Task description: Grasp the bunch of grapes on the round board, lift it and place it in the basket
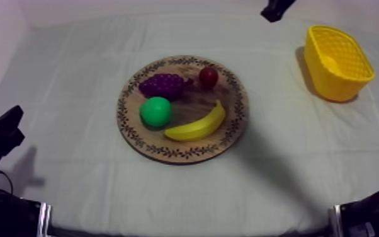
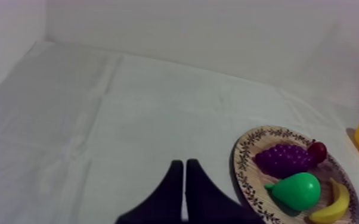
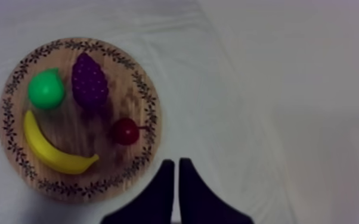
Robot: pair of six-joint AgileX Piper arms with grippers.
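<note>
A purple bunch of grapes (image 1: 164, 84) lies on the round wooden board (image 1: 233, 129), at its far left part, next to a small red fruit (image 1: 208, 77). From the right wrist view the grapes (image 3: 90, 81) lie between the green pear (image 3: 46, 89) and the red fruit (image 3: 124, 131). My right gripper (image 3: 176, 169) is shut on nothing and hovers high, just off the board's rim (image 3: 149, 95); in the top view it (image 1: 275, 10) comes in at the far right. My left gripper (image 2: 184, 170) is shut, resting low at the left (image 1: 6, 126), well away from the grapes (image 2: 284, 159).
A green pear (image 1: 156, 111) and a yellow banana (image 1: 197, 126) share the board's near half. The yellow basket (image 1: 338, 62) stands at the far right of the table, with open cloth between it and the board.
</note>
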